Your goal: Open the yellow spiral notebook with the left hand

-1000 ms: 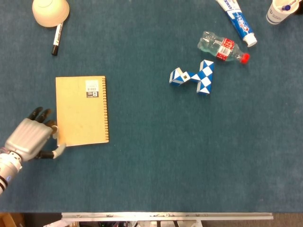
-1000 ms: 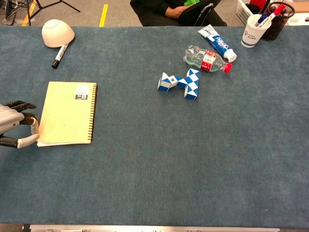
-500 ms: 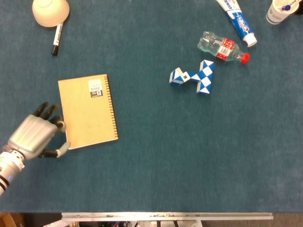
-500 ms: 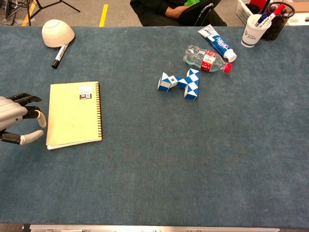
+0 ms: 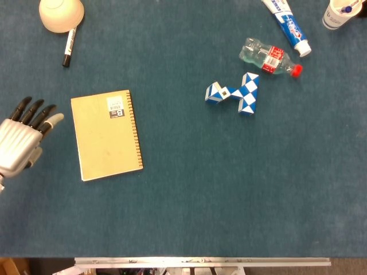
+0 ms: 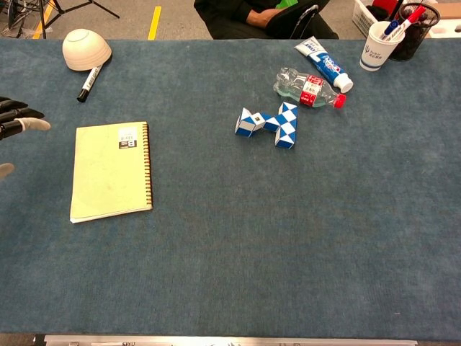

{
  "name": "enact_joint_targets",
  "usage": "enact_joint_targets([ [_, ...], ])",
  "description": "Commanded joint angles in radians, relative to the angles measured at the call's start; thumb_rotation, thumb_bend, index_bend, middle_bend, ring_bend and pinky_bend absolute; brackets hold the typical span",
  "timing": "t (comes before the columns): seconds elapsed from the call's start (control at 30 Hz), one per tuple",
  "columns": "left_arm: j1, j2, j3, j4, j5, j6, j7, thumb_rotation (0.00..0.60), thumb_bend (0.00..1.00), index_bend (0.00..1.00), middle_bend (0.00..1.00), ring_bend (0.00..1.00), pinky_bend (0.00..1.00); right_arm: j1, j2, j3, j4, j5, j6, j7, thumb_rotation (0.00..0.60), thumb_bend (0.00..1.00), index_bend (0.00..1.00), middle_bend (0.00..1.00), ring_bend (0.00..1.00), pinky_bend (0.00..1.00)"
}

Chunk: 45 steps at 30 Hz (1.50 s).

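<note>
My left hand (image 5: 20, 143) is hovering empty, fingers spread, left of the closed notebook (image 5: 107, 134) lying flat. Nudging its free edge risks sliding it across the bench (image 5: 229, 183) instead of lifting the cover.

Left robot hand (image 6: 16, 119) barely in frame at the left edge, only fingertips showing, holding nothing. Yellow spiral notebook (image 6: 111, 171) lies closed and flat on the bench (image 6: 288, 238), just right of the fingertips, not touching, spiral edge on the far side from them. Black marker (image 6: 88, 82) and upturned bowl (image 6: 86, 48) beyond the fingertips.
</note>
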Motion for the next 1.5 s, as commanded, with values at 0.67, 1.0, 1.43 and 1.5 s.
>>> enact_joint_targets([
  [0.67,-0.091,-0.328,0.102,0.65,0.29,0.156,-0.312,0.6,0.23,0.06,0.05,0.01,0.0,-0.009,0.016,-0.005,-0.062,0.001,0.004,-0.076,0.6,0.35,0.09,0.1,0.0,0.0],
  [1.0,-0.105,-0.403,0.121,0.758,0.279,0.15,-0.371,0.6,0.23,0.06,0.05,0.01,0.0,-0.015,0.016,-0.005,-0.073,0.007,0.006,-0.097,0.6,0.35,0.09,0.1,0.0,0.0],
  [1.43,-0.124,-0.44,0.137,0.789,0.265,0.143,-0.386,0.6,0.23,0.06,0.05,0.01,0.0,-0.018,0.024,-0.002,-0.082,0.009,0.011,-0.103,0.6,0.35,0.09,0.1,0.0,0.0],
  [1.5,-0.127,-0.441,0.137,0.789,0.262,0.142,-0.388,0.6,0.23,0.06,0.05,0.01,0.0,-0.02,0.025,-0.001,-0.082,0.009,0.013,-0.103,0.6,0.35,0.09,0.1,0.0,0.0],
])
